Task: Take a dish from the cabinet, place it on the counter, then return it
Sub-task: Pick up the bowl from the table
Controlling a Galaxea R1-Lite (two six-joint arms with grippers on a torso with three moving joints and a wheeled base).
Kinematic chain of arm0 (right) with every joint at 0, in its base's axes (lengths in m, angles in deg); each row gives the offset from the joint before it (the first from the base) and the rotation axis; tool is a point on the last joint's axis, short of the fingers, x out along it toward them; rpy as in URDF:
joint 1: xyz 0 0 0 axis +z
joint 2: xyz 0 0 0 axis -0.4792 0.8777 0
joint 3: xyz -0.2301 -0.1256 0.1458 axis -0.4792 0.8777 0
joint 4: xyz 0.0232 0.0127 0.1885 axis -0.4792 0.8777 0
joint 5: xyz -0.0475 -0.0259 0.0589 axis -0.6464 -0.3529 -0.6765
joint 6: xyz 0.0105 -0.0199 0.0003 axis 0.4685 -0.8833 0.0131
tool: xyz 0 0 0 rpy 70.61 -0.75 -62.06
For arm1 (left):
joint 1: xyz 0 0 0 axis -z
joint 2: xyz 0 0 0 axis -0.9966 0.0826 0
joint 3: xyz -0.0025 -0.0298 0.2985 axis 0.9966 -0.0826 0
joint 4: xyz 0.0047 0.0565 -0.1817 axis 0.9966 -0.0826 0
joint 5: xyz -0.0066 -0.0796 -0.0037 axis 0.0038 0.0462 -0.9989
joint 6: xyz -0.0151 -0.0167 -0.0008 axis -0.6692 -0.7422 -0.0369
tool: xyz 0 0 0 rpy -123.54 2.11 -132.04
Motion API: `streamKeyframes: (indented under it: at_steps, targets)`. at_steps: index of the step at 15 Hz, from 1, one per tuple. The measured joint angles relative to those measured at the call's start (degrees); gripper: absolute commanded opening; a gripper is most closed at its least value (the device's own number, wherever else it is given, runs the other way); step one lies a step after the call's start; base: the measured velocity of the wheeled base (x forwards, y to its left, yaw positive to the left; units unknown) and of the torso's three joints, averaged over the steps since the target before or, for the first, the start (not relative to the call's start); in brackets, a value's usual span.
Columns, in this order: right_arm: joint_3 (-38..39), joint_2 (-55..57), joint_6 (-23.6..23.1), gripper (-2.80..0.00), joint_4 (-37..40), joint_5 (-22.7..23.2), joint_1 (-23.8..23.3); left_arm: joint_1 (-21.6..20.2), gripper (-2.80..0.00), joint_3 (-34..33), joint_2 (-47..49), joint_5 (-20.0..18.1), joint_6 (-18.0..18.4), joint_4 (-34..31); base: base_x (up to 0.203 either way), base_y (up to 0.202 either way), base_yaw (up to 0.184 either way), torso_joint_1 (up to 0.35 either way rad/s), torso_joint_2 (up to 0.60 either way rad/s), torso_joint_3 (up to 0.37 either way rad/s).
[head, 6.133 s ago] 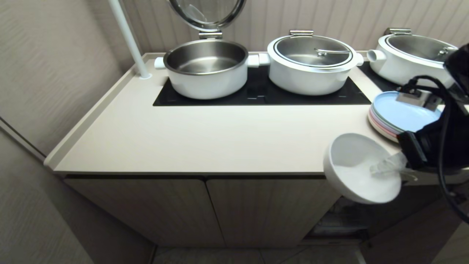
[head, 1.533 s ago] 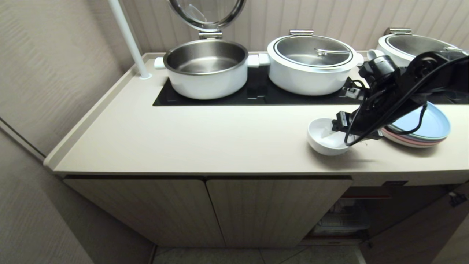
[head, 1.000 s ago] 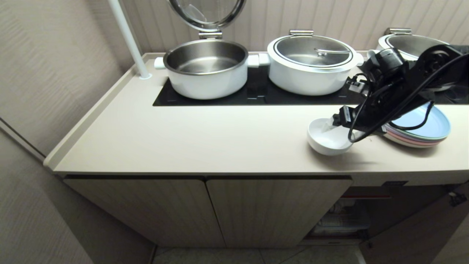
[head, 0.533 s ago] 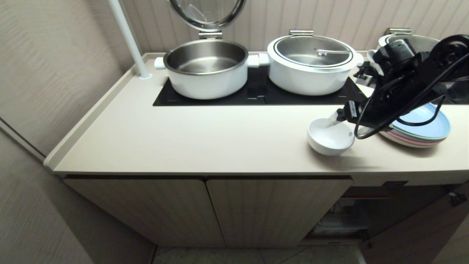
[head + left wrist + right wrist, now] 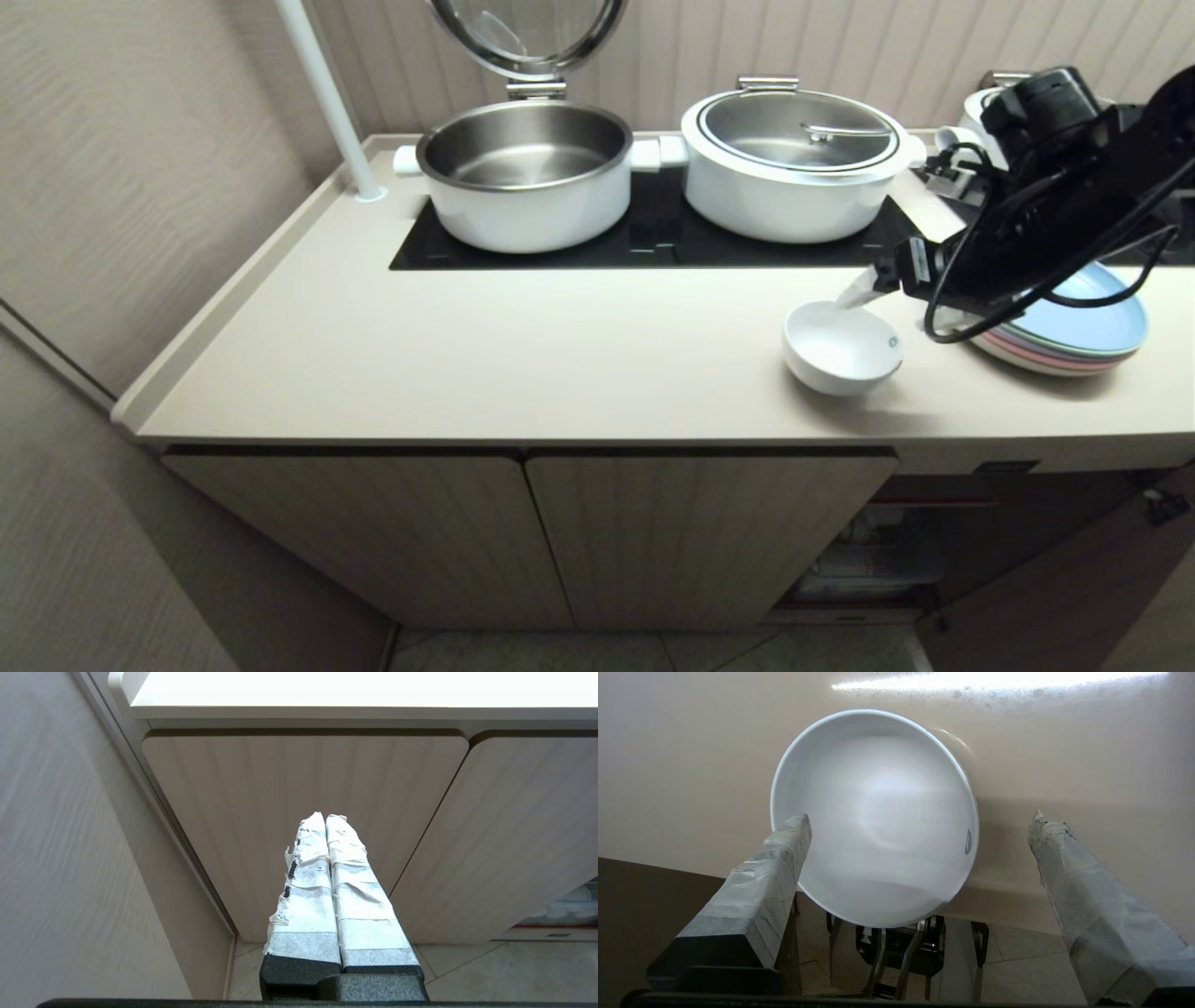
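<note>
Bowl [image 5: 878,816] below spread right gripper [image 5: 920,821]

Right arm [image 5: 1046,233] covers part of plate stack [image 5: 1083,327] and third pot [image 5: 976,117], the latter cut by head-view edge. Open cabinet [image 5: 878,560] contents too dim to identify. Raised lid [image 5: 527,33] cropped at top.

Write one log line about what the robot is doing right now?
phase: dish set down | small round white bowl: upright on cream counter | right gripper: open above bowl | left gripper: shut, parked by cabinet door
</note>
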Motion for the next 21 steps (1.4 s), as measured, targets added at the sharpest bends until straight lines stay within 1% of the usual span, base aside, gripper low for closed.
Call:
streamKeyframes:
  at_steps: [3, 4, 10, 14, 18, 21]
  targets:
    - [0.02, -1.0, 0.0, 0.0, 0.0, 0.0, -0.05, 0.0, -2.8, 0.0, 0.0, 0.02, 0.0, 0.0, 0.0, 0.0, 0.0, 0.0, 0.0, 0.0]
    - [0.03, -1.32, 0.01, -2.8, 0.02, 0.0, -0.02, 0.02, -2.8, 0.0, 0.0, 0.02, 0.0, 0.0, 0.0, 0.0, 0.0, 0.0, 0.0, 0.0]
    - [0.2, -3.96, -0.05, -2.8, -0.06, 0.0, -0.02, 0.02, -2.8, 0.0, 0.0, 0.01, 0.0, 0.02, 0.0, 0.0, 0.0, 0.0, 0.0, 0.0]
    - [1.32, -7.88, -0.22, -2.8, -0.16, -0.38, 0.04, 0.02, -2.8, 0.0, 0.0, 0.02, 0.0, 0.0, 0.0, 0.0, 0.0, 0.0, 0.0, 0.0]
    - [5.56, -14.62, -0.42, -2.8, -0.85, -3.31, 0.04, 0.0, -2.8, 0.0, 0.0, 0.02, 0.0, 0.0, 0.0, 0.0, 0.0, 0.0, 0.0, 0.0]
    - [9.37, -21.29, -0.59, -2.8, -1.1, -3.64, -0.65, 0.0, -2.8, 0.0, 0.0, 0.02, 0.0, 0.0, 0.0, 0.0, 0.0, 0.0, 0.0, 0.0]
